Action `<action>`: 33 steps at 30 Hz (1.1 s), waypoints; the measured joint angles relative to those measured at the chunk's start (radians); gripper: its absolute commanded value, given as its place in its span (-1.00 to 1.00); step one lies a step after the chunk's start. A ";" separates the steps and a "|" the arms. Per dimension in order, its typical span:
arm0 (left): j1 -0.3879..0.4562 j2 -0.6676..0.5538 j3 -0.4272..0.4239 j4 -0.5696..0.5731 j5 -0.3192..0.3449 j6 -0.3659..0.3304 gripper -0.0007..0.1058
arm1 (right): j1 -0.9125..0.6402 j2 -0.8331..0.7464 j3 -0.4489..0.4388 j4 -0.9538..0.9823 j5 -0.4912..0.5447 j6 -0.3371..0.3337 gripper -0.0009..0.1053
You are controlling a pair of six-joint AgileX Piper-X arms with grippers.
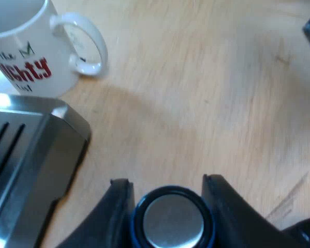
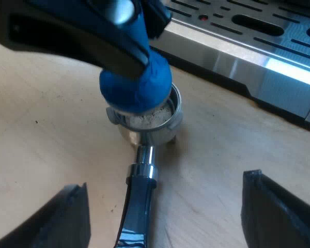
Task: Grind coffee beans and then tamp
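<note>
Left hand [image 1: 167,186] clenches the blue tamper [image 1: 173,219], tilted on the holder [image 2: 150,121] at 12 o'clock from the released right hand [image 2: 163,182], with the handle [image 2: 139,196] pointing to 6 o'clock.

A pale wooden counter [image 1: 206,93] is being shared by a white mug [image 1: 26,57] with red lettering, standing upright just beside the steel base of the espresso machine [image 1: 26,160]. A metal holder [image 2: 163,129] is resting on the bare wood near the machine's front.
</note>
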 measured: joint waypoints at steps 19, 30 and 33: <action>0.051 0.020 0.000 0.000 0.019 0.000 -0.80 | 0.000 0.000 0.000 0.008 0.000 0.000 0.21; 0.051 0.020 0.000 0.000 0.039 0.000 -0.80 | 0.000 0.000 0.000 0.008 0.000 0.000 0.21; 0.051 0.032 0.000 -0.003 0.039 0.000 -0.80 | 0.000 0.000 0.000 0.008 0.000 0.000 0.21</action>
